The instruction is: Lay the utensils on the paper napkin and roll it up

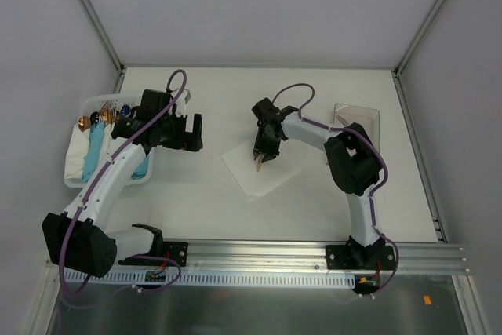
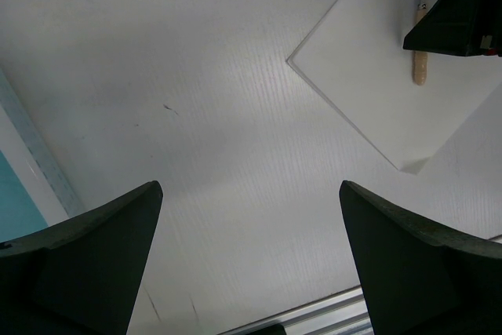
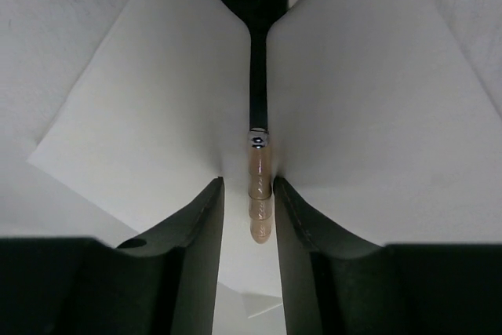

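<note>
The task is at an early stage: one piece is on the sheet and nothing is rolled. The paper napkin (image 1: 265, 180) lies flat and unfolded near the middle of the table (image 1: 337, 202), turned corner-on to the arms. On it rests a spoon (image 3: 259, 100), its pale coppery handle between the jaws of the right gripper (image 3: 247, 194) and its bowl out beyond the fingertips.

That gripper sits low over the handle with its jaws a little parted. They flank the handle, and a sliver of white napkin shows between it and one jaw, so I judge the spoon released rather than clamped (the other jaw is so close that touching cannot be ruled out).

The left gripper (image 2: 251, 194) hangs spread wide and holds nothing, over bare table between the napkin and the tray (image 1: 78, 182) at the left edge. In that tray, beside light-blue bundles (image 1: 98, 154), lie what look like more utensils (image 1: 102, 118), with coppery and blue ends.

What is left, by my reading, is to bring the remaining pieces over, lay them beside the spoon, then roll the napkin around them — the bulk of the job.
</note>
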### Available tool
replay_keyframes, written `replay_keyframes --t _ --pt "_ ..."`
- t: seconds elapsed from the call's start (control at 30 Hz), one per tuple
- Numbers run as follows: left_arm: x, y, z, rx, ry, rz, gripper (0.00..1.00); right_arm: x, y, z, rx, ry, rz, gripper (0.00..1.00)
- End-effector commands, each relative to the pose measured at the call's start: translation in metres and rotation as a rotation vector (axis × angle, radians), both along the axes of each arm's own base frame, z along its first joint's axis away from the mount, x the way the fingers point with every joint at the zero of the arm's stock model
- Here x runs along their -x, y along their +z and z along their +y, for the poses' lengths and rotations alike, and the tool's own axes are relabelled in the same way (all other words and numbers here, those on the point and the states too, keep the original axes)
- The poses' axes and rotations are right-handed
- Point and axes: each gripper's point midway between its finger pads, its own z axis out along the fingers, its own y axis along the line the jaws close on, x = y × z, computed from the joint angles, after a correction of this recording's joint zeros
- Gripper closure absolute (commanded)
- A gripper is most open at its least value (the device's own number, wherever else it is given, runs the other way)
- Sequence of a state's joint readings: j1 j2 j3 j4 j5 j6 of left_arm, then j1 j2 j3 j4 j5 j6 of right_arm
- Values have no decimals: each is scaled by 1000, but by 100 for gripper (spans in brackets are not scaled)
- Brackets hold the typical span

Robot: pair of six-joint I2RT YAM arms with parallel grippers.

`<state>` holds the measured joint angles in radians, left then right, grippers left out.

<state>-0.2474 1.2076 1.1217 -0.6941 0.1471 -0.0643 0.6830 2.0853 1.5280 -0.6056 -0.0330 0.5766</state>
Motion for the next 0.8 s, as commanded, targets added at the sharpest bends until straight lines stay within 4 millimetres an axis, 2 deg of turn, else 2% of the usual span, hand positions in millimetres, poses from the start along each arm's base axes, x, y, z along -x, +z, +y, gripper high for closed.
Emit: replay_keyframes --t 0.0,0.1,0.47,0.63,0.77 --pt "-5 14 2 6 23 -32 1 5 -10 -1 15 4 25 64" --pt "-5 13 2 4 23 -30 1 9 -11 -4 18 25 31 60" --pt "-5 12 0 10 17 -25 1 23 -22 -30 42 219 94 60" --pt "-5 14 0 10 12 -27 1 23 -19 -41 53 307 94 59" --pt "-5 14 -1 15 10 -26 1 23 -13 -46 57 315 90 57"
